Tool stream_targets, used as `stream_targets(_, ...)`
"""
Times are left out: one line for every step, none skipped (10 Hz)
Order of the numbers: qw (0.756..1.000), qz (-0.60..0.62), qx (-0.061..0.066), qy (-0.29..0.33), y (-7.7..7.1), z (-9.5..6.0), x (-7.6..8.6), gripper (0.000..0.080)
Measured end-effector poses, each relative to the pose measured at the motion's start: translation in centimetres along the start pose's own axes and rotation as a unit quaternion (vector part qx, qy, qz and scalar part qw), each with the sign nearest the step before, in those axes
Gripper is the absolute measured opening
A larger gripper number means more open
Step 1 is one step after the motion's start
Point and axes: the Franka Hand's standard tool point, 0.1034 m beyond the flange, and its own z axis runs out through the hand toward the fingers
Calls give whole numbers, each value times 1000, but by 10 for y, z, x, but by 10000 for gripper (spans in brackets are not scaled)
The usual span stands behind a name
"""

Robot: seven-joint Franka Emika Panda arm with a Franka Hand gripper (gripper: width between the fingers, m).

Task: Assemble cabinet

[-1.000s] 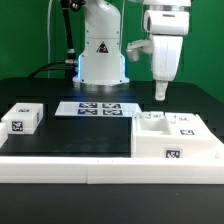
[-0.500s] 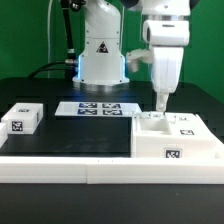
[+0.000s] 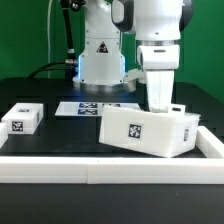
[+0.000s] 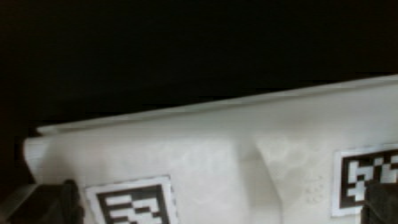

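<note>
Though the tool (image 3: 160,106) sits right down on the upper back edge of the cabinet (image 3: 140,132), its fingers are apart, not pinched on the wall. In the exterior view the tips are hidden behind the white body. The wrist view is filled with a blurred white cabinet (image 4: 231,140) face carrying parts of two marker tags, and I can make out the dark finger ends in the bottom corners there.

The cabinet stands on the exterior view's right, in front of the arm. One broad closed face carries a single tag and is turned toward that camera, with its corner on the exterior view's right coming nearest. I cannot say whether its underside rests on the black tabletop (image 3: 60,140) or hangs just clear of it.

Half a second ago the cabinet lay low with its open compartments facing up, and the tool was only reaching its wall from above. A second ago the tool hung well clear over it. Now the body shows taller, reaches further toward the exterior view's left, and the compartments are out of sight.

The small white part (image 3: 20,118) on the exterior view's left, the marker board (image 3: 92,107) and the white rim (image 3: 60,166) along the front are where they were.
</note>
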Motion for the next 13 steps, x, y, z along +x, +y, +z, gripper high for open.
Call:
stream_targets(1000, 0, 0, 0, 0, 0, 0, 796)
stream_targets(1000, 0, -2, 1, 2, -1, 1, 796)
stream_targets(1000, -1, -2, 1, 2, -1, 1, 796)
stream_targets(1000, -1, -2, 1, 2, -1, 1, 796)
stream_targets(1000, -1, -2, 1, 1, -1, 2, 796)
stream_targets(1000, 0, -1, 0, 1, 0, 1, 674)
stream_targets(1000, 1, 1, 0, -1, 1, -1, 674)
stream_targets(1000, 2, -1, 1, -1, 1, -1, 534)
stream_targets(1000, 3, -2, 2, 0, 2, -2, 399)
stream_targets(1000, 4, -3, 3, 0, 2, -2, 399)
stream_targets(1000, 4, -4, 4, 0, 2, -2, 191)
stream_targets(1000, 4, -5, 4, 0, 2, -2, 68)
stream_targets(1000, 6, -5, 4, 0, 2, -2, 69)
